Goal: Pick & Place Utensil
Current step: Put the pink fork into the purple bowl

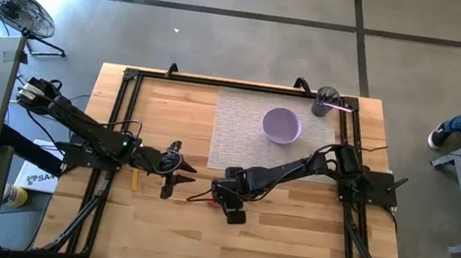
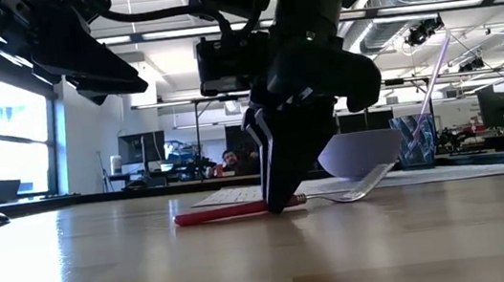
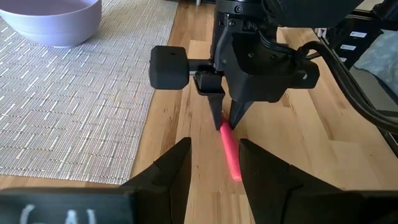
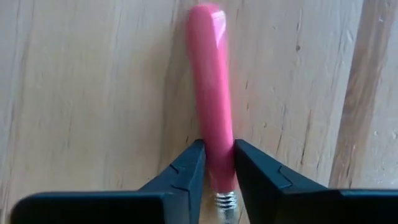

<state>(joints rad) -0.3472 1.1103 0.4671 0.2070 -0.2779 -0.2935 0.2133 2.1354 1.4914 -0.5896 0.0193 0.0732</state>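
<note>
A utensil with a pink-red handle and a pale head lies on the wooden table in front of the woven mat. My right gripper points down over it and is shut on the handle; in the high view it is at table centre. My left gripper hovers open just left of the utensil, its fingers pointing toward the right gripper, and touches nothing. The handle's free end lies between the left fingers in the left wrist view. My right gripper pinches the pink handle between its two fingers, close to the metal collar where the handle meets the head. The fingers come from above, pointing down, across the handle. The utensil lies on the table along its length.
A pale woven mat covers the far middle of the table, with a lavender bowl on it. A dark cup holding a purple utensil stands at the far right corner. Black frame rails run along the table's sides. Bare wood lies near the front edge.
</note>
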